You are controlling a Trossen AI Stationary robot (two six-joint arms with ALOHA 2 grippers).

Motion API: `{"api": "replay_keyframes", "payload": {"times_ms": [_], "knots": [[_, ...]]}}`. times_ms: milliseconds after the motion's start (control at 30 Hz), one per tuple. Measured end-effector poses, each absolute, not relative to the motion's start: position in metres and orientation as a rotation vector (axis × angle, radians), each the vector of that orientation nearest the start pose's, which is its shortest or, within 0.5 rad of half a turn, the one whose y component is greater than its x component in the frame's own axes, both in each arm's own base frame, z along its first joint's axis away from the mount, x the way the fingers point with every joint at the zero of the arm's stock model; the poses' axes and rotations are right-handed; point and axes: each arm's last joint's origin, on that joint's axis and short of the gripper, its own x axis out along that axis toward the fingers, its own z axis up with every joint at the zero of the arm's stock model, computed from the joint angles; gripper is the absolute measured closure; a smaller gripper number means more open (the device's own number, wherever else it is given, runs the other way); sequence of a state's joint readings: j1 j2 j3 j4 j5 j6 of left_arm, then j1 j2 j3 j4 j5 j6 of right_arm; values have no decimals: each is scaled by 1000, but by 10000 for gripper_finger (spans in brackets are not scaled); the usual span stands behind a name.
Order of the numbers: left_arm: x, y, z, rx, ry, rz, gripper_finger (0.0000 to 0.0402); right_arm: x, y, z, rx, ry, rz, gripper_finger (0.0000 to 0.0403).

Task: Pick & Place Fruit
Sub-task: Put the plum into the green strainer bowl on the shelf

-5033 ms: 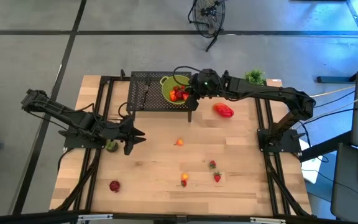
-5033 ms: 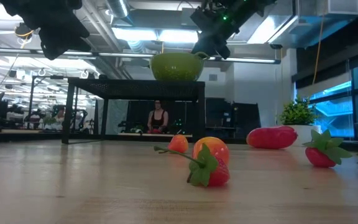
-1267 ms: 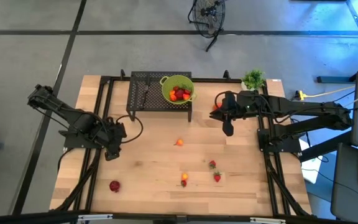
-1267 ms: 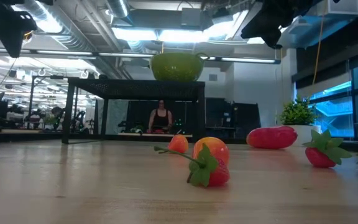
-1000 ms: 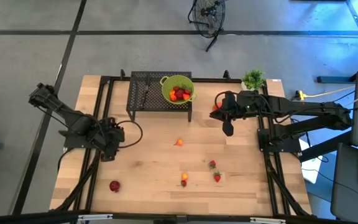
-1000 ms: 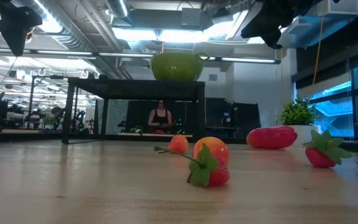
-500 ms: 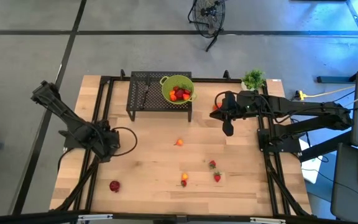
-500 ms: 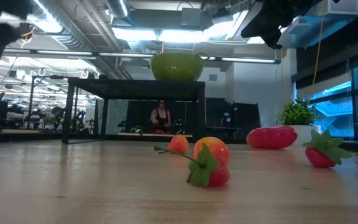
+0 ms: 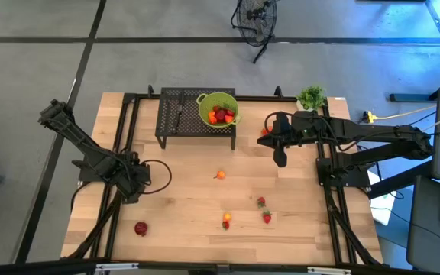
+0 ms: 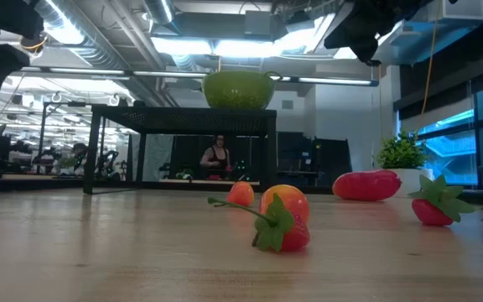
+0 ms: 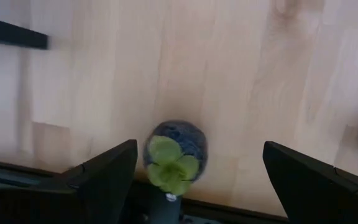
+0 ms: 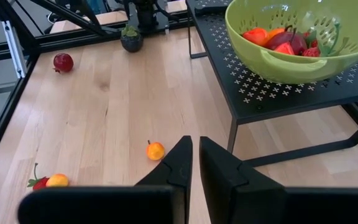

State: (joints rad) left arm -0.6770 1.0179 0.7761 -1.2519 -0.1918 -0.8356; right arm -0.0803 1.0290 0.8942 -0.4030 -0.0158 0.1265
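— Where's your left gripper (image 11: 194,180)?

— Lower left of the high view, jaws spread wide around the round dark blue fruit (image 11: 176,149) on the table (image 9: 189,198), not clenched on it.

— And the right gripper (image 12: 194,165)?

— Fingers pressed together, empty, right of centre near the black rack (image 9: 176,114). The lime-green bowl (image 9: 218,108) on the rack holds red and orange pieces. Loose strawberries (image 9: 263,210) lie lower centre, a small orange fruit (image 9: 220,175) mid-table.
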Motion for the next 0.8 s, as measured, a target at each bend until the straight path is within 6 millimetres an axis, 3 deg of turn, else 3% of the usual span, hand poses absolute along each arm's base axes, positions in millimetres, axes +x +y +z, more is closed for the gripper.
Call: {"api": "replay_keyframes", "payload": {"times_ms": [300, 800], "knots": [[130, -78, 213, -147, 1525, 251, 57, 217, -17, 307, 146, 533, -95, 372], [162, -36, 191, -341, 1798, 206, 57, 217, -17, 307, 143, 533, -94, 372]]}}
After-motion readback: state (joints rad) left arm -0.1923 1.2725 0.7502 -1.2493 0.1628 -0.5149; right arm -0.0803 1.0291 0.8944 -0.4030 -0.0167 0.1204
